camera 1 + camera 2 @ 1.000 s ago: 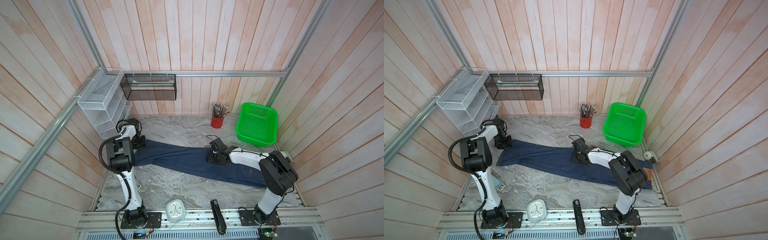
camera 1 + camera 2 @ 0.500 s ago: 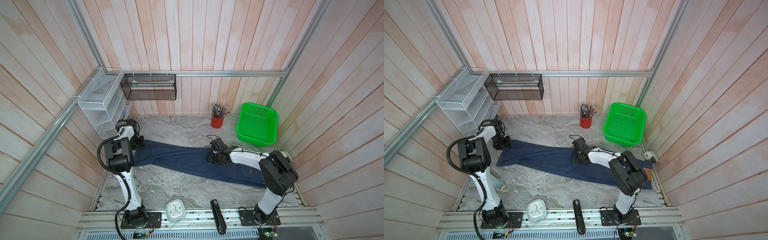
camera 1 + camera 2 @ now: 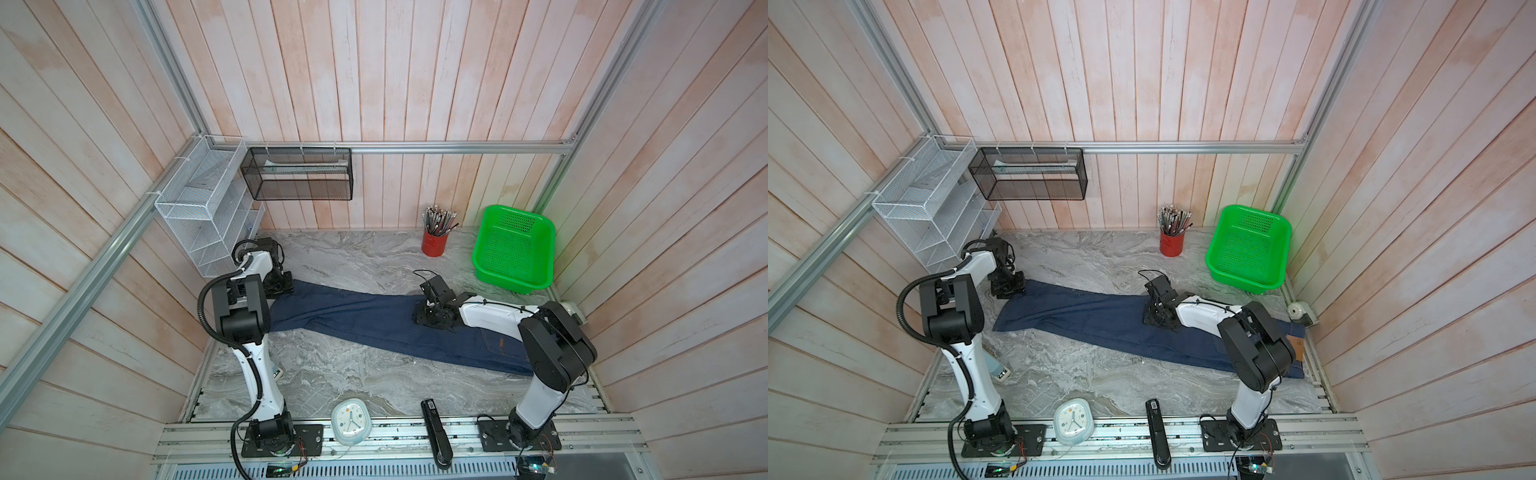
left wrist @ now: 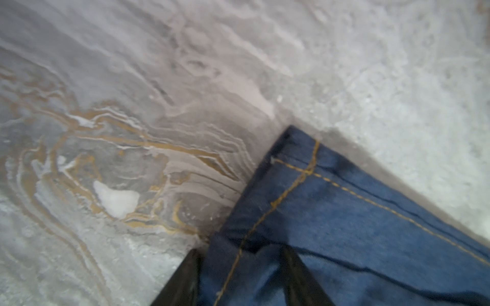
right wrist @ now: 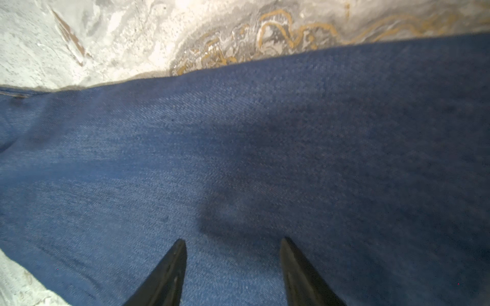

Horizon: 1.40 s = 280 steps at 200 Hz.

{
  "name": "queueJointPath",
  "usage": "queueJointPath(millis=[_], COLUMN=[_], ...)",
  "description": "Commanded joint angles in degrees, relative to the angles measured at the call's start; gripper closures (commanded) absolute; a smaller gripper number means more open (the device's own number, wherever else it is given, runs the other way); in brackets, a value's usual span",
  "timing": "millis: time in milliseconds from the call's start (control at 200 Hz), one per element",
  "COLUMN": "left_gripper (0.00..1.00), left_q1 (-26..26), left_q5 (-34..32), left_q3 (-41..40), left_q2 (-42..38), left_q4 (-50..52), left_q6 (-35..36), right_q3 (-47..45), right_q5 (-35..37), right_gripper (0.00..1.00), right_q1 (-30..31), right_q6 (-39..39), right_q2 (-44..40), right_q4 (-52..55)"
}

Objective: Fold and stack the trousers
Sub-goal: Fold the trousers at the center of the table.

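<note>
Only small things change, and all of them on the left side. A moment ago the black elbow of the left arm [image 3: 241,309] leans out, away from the trousers [image 3: 365,320]. Now it is back in, close to where it is in the oldest pictures. The left gripper [image 3: 279,286] goes along with it and sits a tiny bit nearer the middle of the table [image 3: 353,257] than a moment ago. Its two fingers [image 4: 298,275] come a little closer together than before, but there is a wide gap between them. The corner of the trouser leg lies in that gap.
</note>
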<state>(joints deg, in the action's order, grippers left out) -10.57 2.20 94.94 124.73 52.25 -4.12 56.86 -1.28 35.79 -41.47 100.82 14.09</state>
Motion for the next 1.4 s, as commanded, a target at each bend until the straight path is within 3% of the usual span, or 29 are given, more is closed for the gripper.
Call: queueJointPath(millis=[0,205,415,660,835,1075,1395], left_gripper=[0.55,1.0,1.0,1.0,1.0,1.0,1.0], left_q1=[2.2,2.4,2.0,2.0,2.0,3.7,16.2], left_q5=[4.7,6.3,3.2,-11.4,-15.7,-16.5,-20.1], left_q3=[-4.5,-3.6,-0.9,2.2,3.8,5.2,12.0], left_q2=[5.7,4.7,-4.9,-18.0,-17.6,-18.5,-15.5], left_q4=[6.3,6.8,4.9,4.4,6.9,8.8,16.1], left_q6=[0.8,1.2,-2.3,-6.2,-5.7,-6.4,-14.1], right_q3=[-3.3,-3.9,-2.8,-0.2,2.4,2.7,3.4], right_q5=[-0.4,-0.4,-0.7,-1.5,-3.0,-6.5,-6.0], right_gripper=[0.4,0.4,0.41,0.4,0.39,0.39,0.39], right_q1=[-0.6,-0.6,-0.6,0.5,2.3,3.5,3.6], right_q6=[0.4,0.3,0.6,2.4,3.9,4.6,4.9], right_q2=[3.1,2.6,1.7,0.6,1.0,-1.4,-4.0], right_q4=[4.5,4.2,4.7,5.4,5.4,1.7,0.9])
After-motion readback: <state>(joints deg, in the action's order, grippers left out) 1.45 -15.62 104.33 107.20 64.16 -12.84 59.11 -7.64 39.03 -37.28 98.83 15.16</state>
